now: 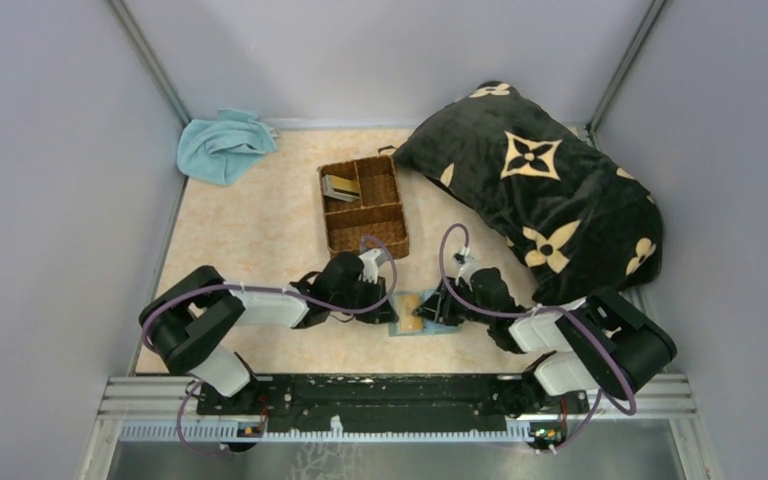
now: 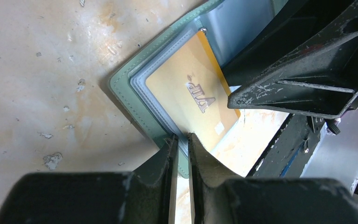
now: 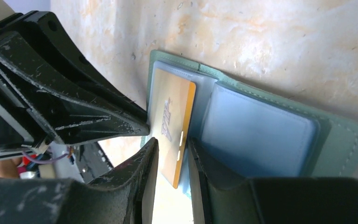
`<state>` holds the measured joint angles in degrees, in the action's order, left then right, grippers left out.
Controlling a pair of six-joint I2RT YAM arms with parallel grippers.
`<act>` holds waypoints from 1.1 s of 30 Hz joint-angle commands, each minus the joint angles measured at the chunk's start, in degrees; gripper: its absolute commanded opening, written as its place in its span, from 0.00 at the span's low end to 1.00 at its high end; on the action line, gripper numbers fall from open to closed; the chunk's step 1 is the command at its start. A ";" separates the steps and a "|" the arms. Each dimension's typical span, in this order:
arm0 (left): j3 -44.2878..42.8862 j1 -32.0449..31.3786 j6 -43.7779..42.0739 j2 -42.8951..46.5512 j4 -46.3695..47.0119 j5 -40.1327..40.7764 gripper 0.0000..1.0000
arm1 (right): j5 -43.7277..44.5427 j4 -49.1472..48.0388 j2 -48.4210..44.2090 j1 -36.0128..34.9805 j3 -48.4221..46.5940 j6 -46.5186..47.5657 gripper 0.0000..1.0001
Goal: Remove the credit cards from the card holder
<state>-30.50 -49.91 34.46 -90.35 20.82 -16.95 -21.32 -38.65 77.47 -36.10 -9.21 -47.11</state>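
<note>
Your marbled beige table [image 1: 260, 250] carries a crumpled light-blue towel [image 1: 222, 145] far left, a wicker basket [image 1: 368, 230] mid-table, a black patterned pillow [image 1: 540, 190] far right, and the open card holder [image 3: 261, 135] at its near edge.

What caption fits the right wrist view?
Right end effector straddles the gold VIP card, partly out of the open card holder; left end effector grips its edge.

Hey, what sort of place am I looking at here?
Probably a robotics lab test cell: two arms bolted to a metal rail, plain grey walls, staged props like a wicker basket and pillow.
</note>
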 commanded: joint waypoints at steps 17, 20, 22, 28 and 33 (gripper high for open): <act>-1.11 0.63 -2.03 -1.69 -1.16 1.99 0.19 | -10.01 3.06 -5.17 1.59 0.69 -0.35 0.29; -1.43 0.63 -2.06 -1.76 -1.30 1.62 0.19 | -9.52 3.37 -5.14 2.10 1.06 -0.35 0.29; -1.54 0.63 -1.94 -1.73 -1.31 1.45 0.19 | -9.24 3.27 -5.22 2.61 1.44 -0.34 0.29; -1.38 0.65 -1.99 -0.87 -2.19 1.93 0.20 | -10.02 3.46 -4.58 5.33 0.06 0.30 0.28; -1.49 0.86 -2.23 1.67 -4.23 4.13 0.40 | -10.32 6.12 -3.65 5.81 -3.79 2.18 0.27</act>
<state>-31.46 -49.47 33.82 -90.13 20.36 -16.73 -30.57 -32.01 73.63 -31.07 -8.45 -47.53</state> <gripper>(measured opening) 0.373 0.275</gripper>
